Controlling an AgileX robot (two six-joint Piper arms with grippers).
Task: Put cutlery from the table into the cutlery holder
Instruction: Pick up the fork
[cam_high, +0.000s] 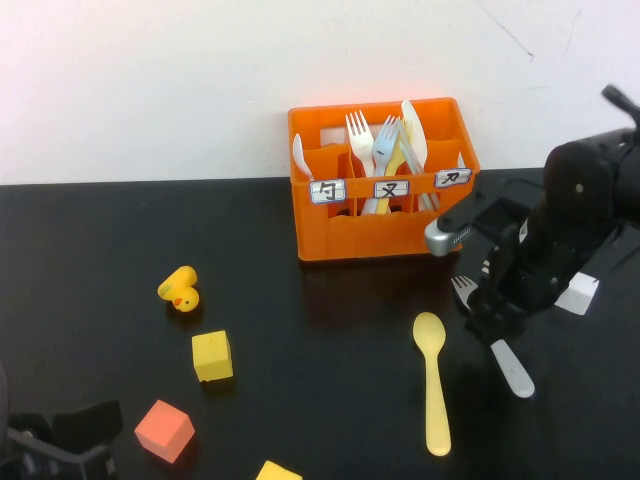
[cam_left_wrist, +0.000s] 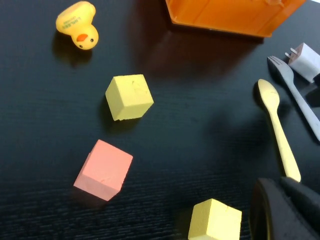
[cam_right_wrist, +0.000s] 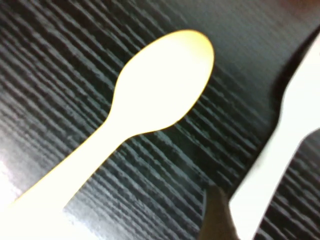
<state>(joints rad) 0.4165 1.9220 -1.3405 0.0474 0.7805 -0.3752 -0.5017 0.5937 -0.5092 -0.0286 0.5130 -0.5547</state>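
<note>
The orange cutlery holder (cam_high: 380, 225) stands at the back of the black table (cam_high: 100, 250). A light blue fork (cam_high: 385, 150) stands in its middle compartment among white cutlery. The yellow spoon (cam_high: 432, 385) lies flat in front of the holder. The grey fork (cam_high: 513, 368) lies just to the spoon's right. My right gripper (cam_high: 487, 315) is open and down over the fork's neck. In the right wrist view one fingertip (cam_right_wrist: 216, 215) sits against the fork's handle (cam_right_wrist: 270, 165), beside the spoon's bowl (cam_right_wrist: 165, 80). My left gripper (cam_high: 60, 440) rests at the near left corner.
A yellow rubber duck (cam_high: 180, 290), a yellow cube (cam_high: 212, 356), a pink cube (cam_high: 164, 430) and a second yellow cube (cam_high: 278, 471) lie on the left half. A small white plug-like block (cam_high: 578, 293) sits right of my right arm.
</note>
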